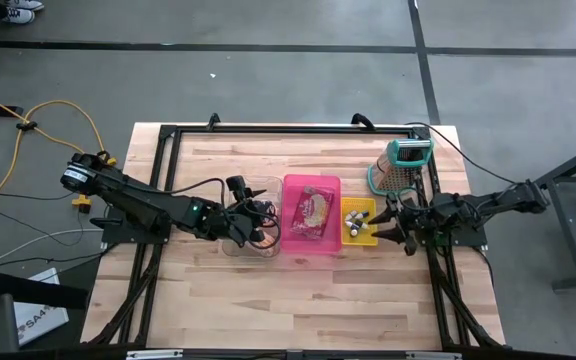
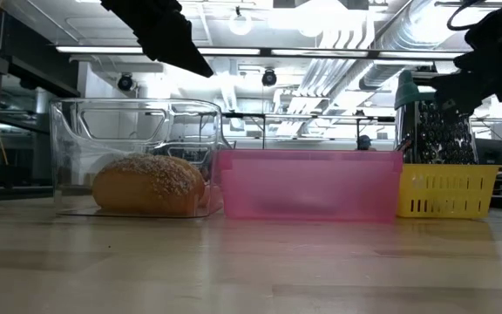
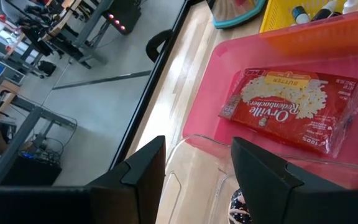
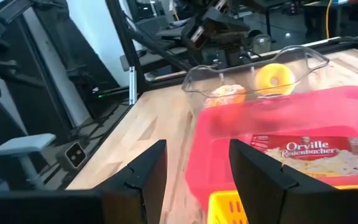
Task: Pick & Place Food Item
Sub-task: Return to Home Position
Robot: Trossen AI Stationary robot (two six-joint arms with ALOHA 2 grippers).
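A bag of Orville Redenbacher popcorn (image 3: 294,109) lies flat in the pink bin (image 1: 311,182). Left of the bin stands a clear container (image 2: 138,122) with a seeded bun (image 2: 151,185) on its floor and a yellow ring-shaped food item (image 4: 272,76) beside the bun. My left gripper (image 1: 258,218) hovers open over the clear container, slanting down toward the pink bin, with nothing between its fingers (image 3: 145,168). My right gripper (image 1: 388,222) is open and level at the yellow basket's right side, and it too holds nothing.
A yellow basket (image 1: 358,222) with small bottles stands against the pink bin's right side. A metal grater with a teal handle (image 1: 400,165) stands behind it, at the far right. A black frame (image 1: 288,130) runs around the wooden table. Bare wood lies along the near edge.
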